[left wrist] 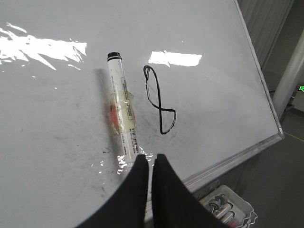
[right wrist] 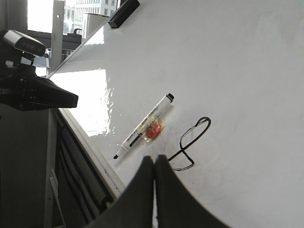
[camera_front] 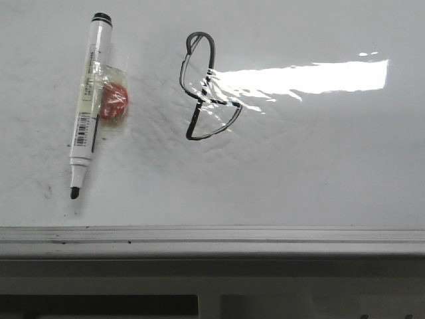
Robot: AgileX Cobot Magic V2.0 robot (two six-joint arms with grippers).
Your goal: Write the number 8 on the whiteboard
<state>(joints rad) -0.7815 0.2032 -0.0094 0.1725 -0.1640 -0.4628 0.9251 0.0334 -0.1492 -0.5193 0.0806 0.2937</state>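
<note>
A thin black figure 8 (camera_front: 204, 90) is drawn on the glossy whiteboard (camera_front: 319, 166), narrow loop above, wider angular loop below. It also shows in the left wrist view (left wrist: 159, 100) and the right wrist view (right wrist: 191, 143). A white marker (camera_front: 89, 100) with a black uncapped tip and a red taped patch lies flat to the left of the 8; it also shows in the wrist views (left wrist: 122, 113) (right wrist: 144, 126). My left gripper (left wrist: 147, 157) is shut and empty, above the marker's tip end. My right gripper (right wrist: 155, 158) is shut and empty, near the 8's lower loop. Neither gripper shows in the front view.
The board's grey metal frame edge (camera_front: 212, 234) runs along the front. A black eraser (right wrist: 122, 13) sits at the board's far edge. A grey bin with parts (left wrist: 228, 209) stands below the board. The left arm's wrist camera (right wrist: 28, 85) hangs beyond the board edge.
</note>
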